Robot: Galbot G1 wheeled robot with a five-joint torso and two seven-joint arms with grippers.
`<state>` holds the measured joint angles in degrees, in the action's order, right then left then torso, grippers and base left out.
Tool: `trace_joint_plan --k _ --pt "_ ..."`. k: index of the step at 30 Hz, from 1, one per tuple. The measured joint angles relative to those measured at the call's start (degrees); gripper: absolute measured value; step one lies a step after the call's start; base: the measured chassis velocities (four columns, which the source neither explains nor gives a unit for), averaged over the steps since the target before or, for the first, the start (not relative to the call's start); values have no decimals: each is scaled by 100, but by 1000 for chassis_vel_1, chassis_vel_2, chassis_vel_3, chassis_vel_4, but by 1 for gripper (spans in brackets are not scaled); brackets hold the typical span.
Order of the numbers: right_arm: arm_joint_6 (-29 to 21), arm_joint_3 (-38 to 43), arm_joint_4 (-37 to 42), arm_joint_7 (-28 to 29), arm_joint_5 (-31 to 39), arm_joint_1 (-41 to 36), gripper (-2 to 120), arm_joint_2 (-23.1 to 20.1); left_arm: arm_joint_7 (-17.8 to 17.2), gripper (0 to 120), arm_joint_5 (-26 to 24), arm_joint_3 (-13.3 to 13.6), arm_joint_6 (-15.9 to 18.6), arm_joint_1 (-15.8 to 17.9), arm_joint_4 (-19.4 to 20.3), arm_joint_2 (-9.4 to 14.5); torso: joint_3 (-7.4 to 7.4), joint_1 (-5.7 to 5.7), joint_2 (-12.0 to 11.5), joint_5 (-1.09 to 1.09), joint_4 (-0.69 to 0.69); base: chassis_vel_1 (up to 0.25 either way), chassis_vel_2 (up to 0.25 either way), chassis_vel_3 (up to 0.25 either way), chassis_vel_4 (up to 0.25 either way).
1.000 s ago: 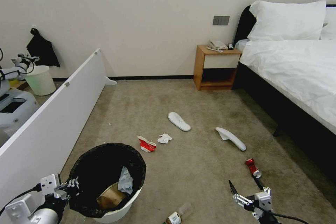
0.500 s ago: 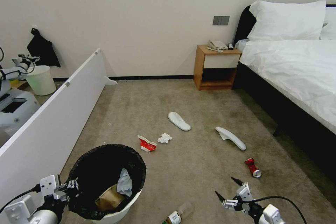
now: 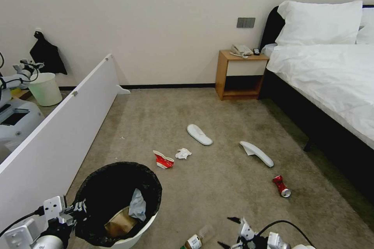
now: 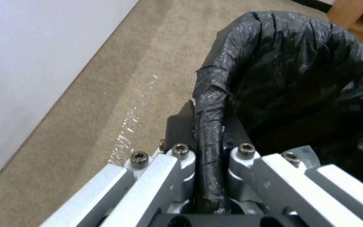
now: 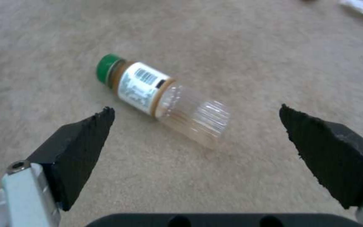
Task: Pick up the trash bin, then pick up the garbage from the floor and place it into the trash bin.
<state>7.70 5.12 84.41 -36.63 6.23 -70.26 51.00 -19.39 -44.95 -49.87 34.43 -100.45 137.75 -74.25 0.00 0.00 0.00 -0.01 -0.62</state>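
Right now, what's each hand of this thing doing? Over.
Left end effector shut on trash bin rim. Right end effector open, bottle lying between its fingers, untouched. Nothing in the way.

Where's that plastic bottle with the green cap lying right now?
The bottle lies on its side on the carpet at the head view's bottom edge, between the trash bin and the open right end effector.
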Motion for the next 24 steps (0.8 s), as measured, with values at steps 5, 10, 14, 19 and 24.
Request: trace_joint_plan --k 5,10,14,19,24 --pt "43 -432 -381 -231 -141 509 100 54 9 4 6 5 -2 -9 -4 17 0 0 0 1 1 0 0 0 0" --pt "44 -581 -674 -289 -199 778 100 127 13 4 6 4 -3 19 -33 14 0 0 0 0 1 0 0 0 0" --pt "29 -598 -984 -285 -309 951 100 194 14 4 7 17 -6 56 -69 -3 0 0 0 0 0 0 0 0 0" --pt "32 -619 -1234 -291 -378 1091 100 246 15 4 7 29 -6 91 -94 0 0 0 0 0 0 0 0 0 0" --pt "56 -747 -1567 -322 -381 1322 100 384 12 4 3 30 -7 115 -99 9 0 0 0 0 0 0 0 0 0"
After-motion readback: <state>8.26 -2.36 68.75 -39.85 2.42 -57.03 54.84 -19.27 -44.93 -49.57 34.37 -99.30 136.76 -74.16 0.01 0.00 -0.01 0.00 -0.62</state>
